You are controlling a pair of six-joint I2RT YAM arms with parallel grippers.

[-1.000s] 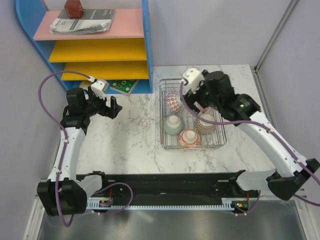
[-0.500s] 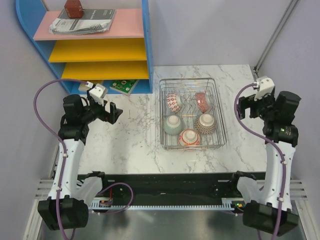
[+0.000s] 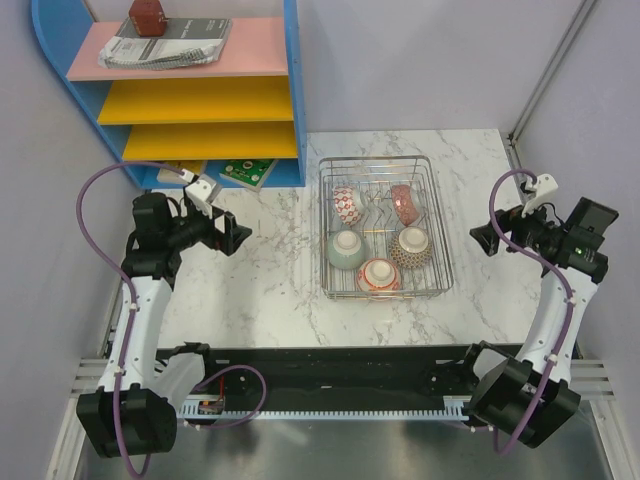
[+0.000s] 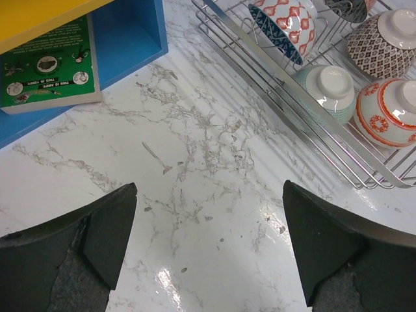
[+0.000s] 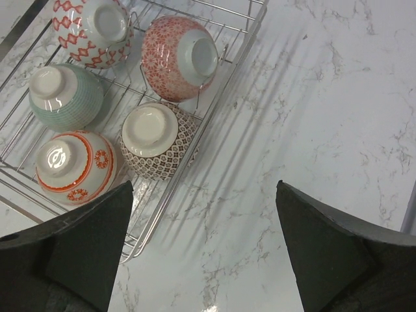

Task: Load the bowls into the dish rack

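**Both grippers spread and empty; five bowls in the rack**

Your left gripper has its jaws wide apart with nothing between them. In the left wrist view only bare marble table shows in the gap. It hovers left of the dish rack, well apart from it and pointing toward it.

Your right gripper is also spread wide and holds nothing. It hangs right of the rack, off its right side. In the right wrist view the gap frames bare marble, just beside the rack's wire rim.

All five bowls are inside the rack:
- The pale green bowl is at middle left, upside down with its foot ring up.
- The brown mesh-patterned bowl is at middle right, also upside down.
- The orange-and-white bowl is at the near edge, upside down. It touches or nearly touches the other two.
- The red diamond-patterned bowl is at back left, tipped on its side. The left wrist view shows a dark blue inside.
- The red floral bowl is at back right, tipped too. It probably leans on the wires, but that is hard to confirm.

Farther out, a blue shelf unit stands at the back left with pink and yellow shelves. A green book lies at its foot, a spiral notebook on top.
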